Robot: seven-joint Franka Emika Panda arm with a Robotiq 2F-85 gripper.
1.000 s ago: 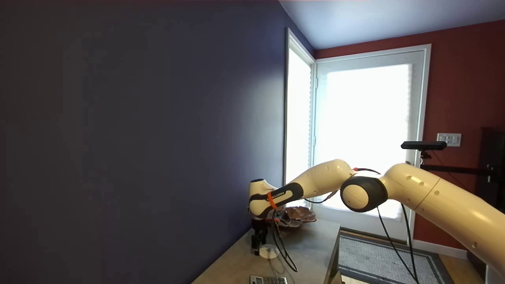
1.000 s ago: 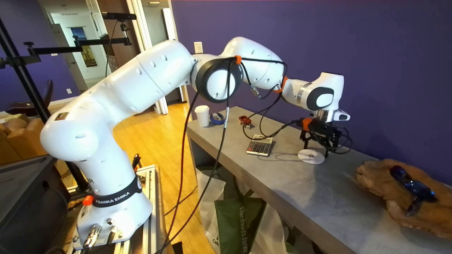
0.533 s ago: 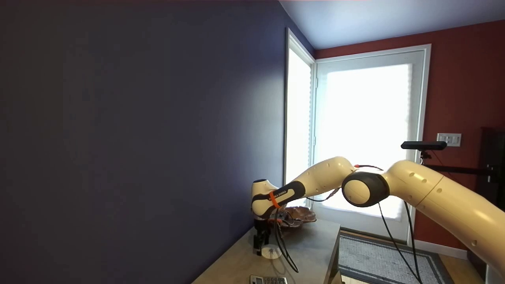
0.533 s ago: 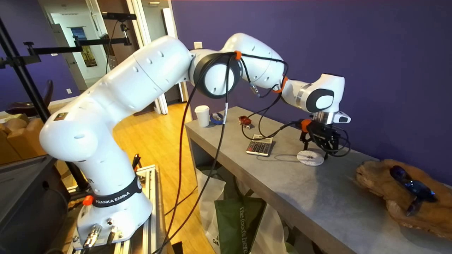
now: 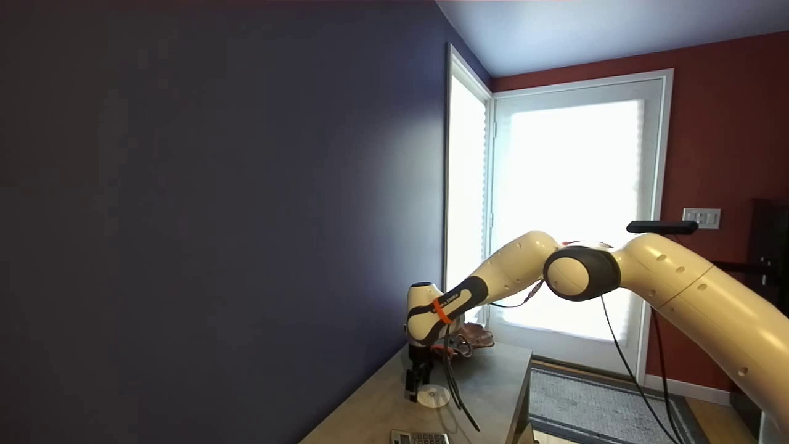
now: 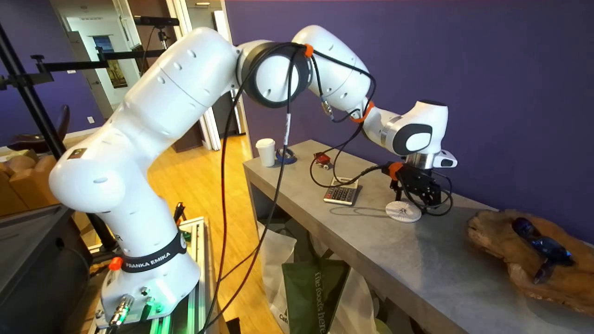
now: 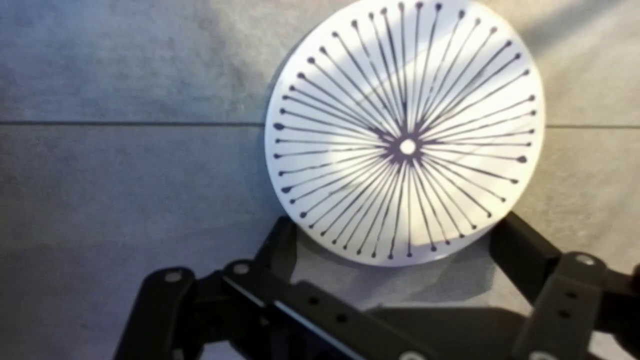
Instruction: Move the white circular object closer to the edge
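The white circular object is a flat white disc with dark lines radiating from its centre. It lies flat on the grey counter in both exterior views [image 5: 433, 396] [image 6: 403, 211] and fills the upper middle of the wrist view [image 7: 407, 95]. My gripper [image 6: 414, 200] is low at the wall side of the disc. In the wrist view my gripper [image 7: 396, 220] is open, with its fingers [image 7: 525, 255] spread wide. Both fingertips are at the disc's near rim, one on each side, and appear to touch it. The disc is not clamped between them. The fingertips hide a little of the disc's rim.
A calculator [image 6: 341, 191] lies beside the disc on the counter [image 6: 371, 241]. A red toy car [image 6: 322, 160], a blue tape roll [image 6: 286, 156] and a white cup [image 6: 266, 152] stand farther along. A brown wooden bowl [image 6: 492, 236] holds sunglasses [image 6: 545, 246]. The purple wall is behind.
The disc has slid a little away from the wall, toward the counter's front edge. My gripper has moved with it, still open, and the arm's elbow has risen.
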